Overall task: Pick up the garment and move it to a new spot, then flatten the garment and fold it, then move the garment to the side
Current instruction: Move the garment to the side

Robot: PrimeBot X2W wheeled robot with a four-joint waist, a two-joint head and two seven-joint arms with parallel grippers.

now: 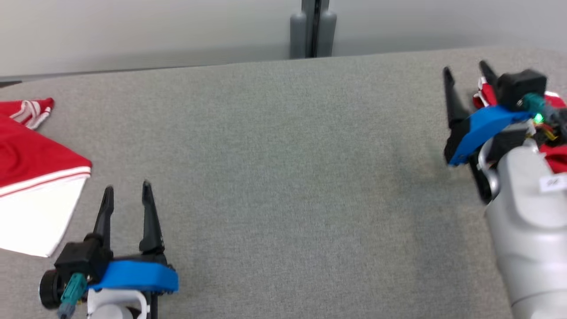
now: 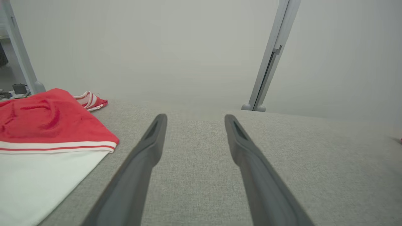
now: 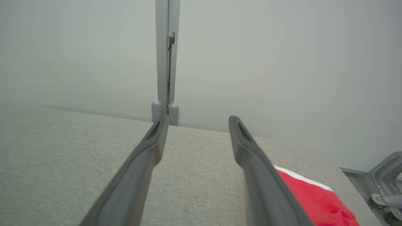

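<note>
A red garment with white trim (image 1: 556, 157) lies at the table's far right edge, mostly hidden behind my right wrist and forearm. In the right wrist view a red corner of it (image 3: 314, 197) shows just right of the right finger. My right gripper (image 1: 466, 71) hovers over its left side, open and holding nothing (image 3: 196, 119). My left gripper (image 1: 127, 188) is at the lower left, open and empty (image 2: 194, 117), above bare table.
A second red and white garment (image 1: 31, 155) lies flat at the table's left edge, beside my left gripper (image 2: 47, 122). The grey fabric-covered table (image 1: 288, 177) spreads between the arms. A grey post (image 1: 312, 29) stands behind the far edge against a pale wall.
</note>
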